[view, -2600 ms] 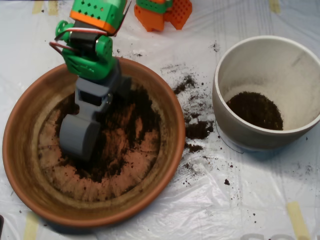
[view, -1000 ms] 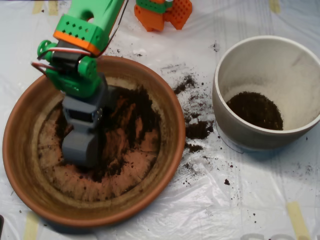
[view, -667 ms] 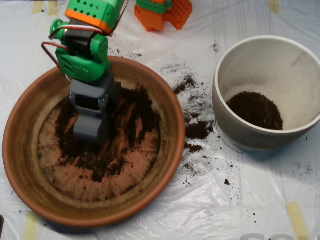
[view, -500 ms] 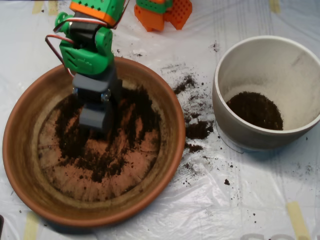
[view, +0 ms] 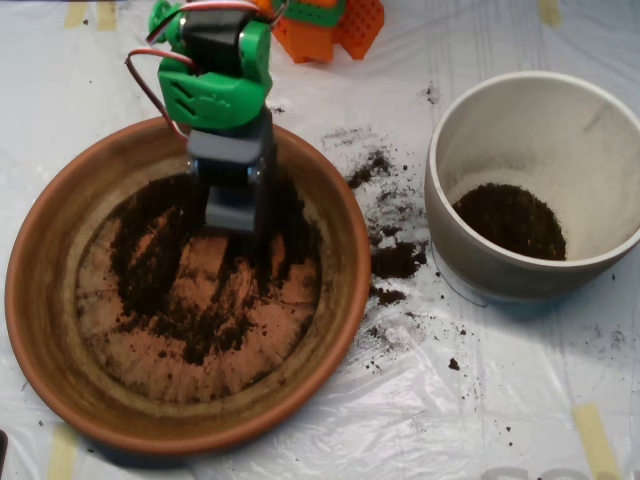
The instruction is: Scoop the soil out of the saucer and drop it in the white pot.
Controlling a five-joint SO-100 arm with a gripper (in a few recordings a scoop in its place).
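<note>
The terracotta saucer (view: pixel 40 330) lies at the left, with dark soil (view: pixel 150 265) spread thinly over its ridged floor. My grey scoop (view: pixel 232 212) hangs over the saucer's upper middle, below the green wrist (view: pixel 215 95). Its shells look shut together, and what is inside them is hidden from above. The white pot (view: pixel 470 255) stands at the right, well apart from the scoop. A mound of soil (view: pixel 510 222) lies on the pot's floor.
Spilled soil crumbs (view: pixel 395 260) dot the plastic sheet between saucer and pot. An orange and green arm base (view: pixel 325 25) sits at the top edge. Yellow tape strips (view: pixel 595 440) mark the sheet's corners.
The scoop has risen out of the soil at the saucer's left middle and moved up and to the right. A dark patch of soil shows where it was.
</note>
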